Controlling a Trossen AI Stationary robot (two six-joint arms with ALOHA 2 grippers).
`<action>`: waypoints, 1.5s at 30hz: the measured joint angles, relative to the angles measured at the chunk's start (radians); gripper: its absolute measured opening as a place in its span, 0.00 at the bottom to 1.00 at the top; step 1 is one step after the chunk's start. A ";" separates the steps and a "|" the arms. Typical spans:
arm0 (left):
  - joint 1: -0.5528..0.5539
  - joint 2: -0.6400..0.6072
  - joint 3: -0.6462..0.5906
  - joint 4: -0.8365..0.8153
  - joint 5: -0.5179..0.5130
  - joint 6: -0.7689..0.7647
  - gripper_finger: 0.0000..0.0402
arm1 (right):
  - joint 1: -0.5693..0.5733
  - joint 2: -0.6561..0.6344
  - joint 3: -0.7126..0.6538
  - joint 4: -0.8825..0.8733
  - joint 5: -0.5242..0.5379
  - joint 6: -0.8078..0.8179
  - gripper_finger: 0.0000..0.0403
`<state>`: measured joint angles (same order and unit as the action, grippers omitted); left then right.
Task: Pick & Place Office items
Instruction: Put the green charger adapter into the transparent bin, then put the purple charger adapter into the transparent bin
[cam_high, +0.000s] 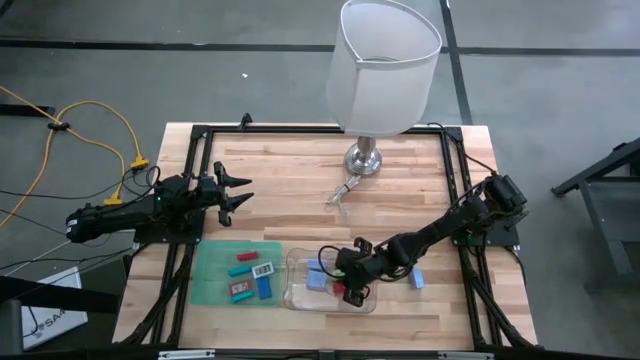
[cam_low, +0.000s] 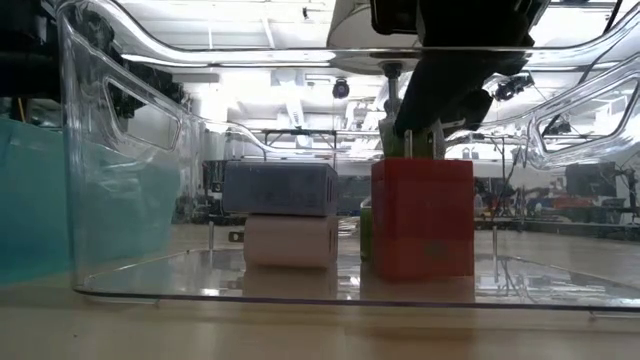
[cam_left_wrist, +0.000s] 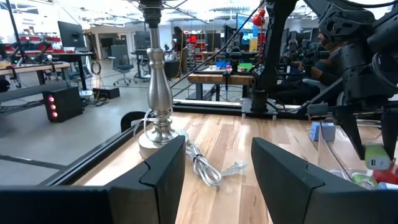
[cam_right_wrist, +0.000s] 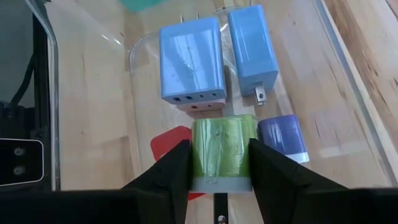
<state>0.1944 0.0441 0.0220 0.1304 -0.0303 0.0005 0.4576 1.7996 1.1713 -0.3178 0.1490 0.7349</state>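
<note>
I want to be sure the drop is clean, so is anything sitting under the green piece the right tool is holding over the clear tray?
The right tool grips the green blocky piece inside the clear plastic tray. A red block shows under it; whether they touch is unclear. A light blue charger block and a purple piece lie alongside.

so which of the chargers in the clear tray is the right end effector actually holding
The green one, pinched between the right end effector's fingers. The blue charger and purple one lie loose beside it.
</note>
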 joint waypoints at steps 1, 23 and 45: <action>0.000 0.000 0.000 0.000 0.000 0.000 0.44 | 0.000 0.000 0.000 -0.001 0.001 0.000 0.33; 0.000 0.000 0.000 0.000 0.000 0.000 0.44 | -0.034 0.041 -0.003 0.002 -0.082 -0.025 0.33; 0.000 0.000 0.000 0.001 0.000 0.000 0.44 | -0.035 0.044 -0.003 0.063 -0.073 -0.088 0.43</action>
<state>0.1940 0.0441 0.0219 0.1318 -0.0303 0.0006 0.4229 1.8433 1.1679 -0.2549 0.0763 0.6473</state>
